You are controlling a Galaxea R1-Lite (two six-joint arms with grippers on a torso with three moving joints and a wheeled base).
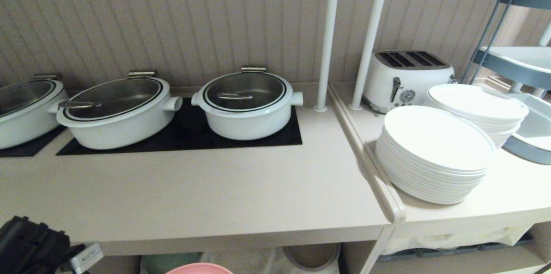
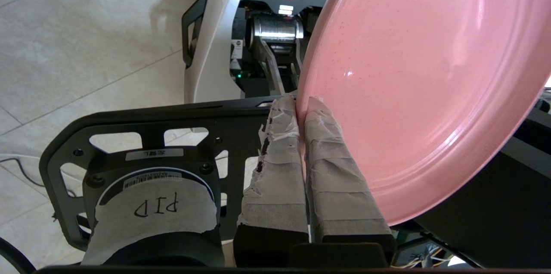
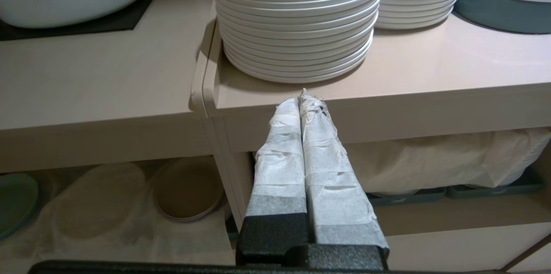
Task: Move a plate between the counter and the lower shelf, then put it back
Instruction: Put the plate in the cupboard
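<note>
Left gripper (image 2: 301,106): its taped fingers (image 2: 275,170) are pinching the rim of the pink plate (image 2: 413,84), one finger on each face, with the plate standing on edge and tilted over the robot's own base (image 2: 224,41).
Left arm pose: it is hanging low, below the front edge of the counter (image 1: 193,205); only a black part of it is showing at the bottom left corner of the head view.
Plate against the counter: it is sitting off the counter, lower than its front edge, and only a pink sliver is peeking in at the bottom of the head view.
Right gripper (image 3: 302,101): its taped fingers are pressed together with nothing between them, pointing at the front edge of the side worktop just below the stack of white plates (image 3: 297,20).
Lower shelf (image 3: 107,222): it is lying under the counter, lined with white cloth.
Hard to make out: a green plate (image 3: 15,200) is being cut off at the shelf's edge, and round shapes under the cloth are showing only as outlines.
Counter top: white pots (image 1: 247,106) are standing on the black hob panel (image 1: 181,136).
</note>
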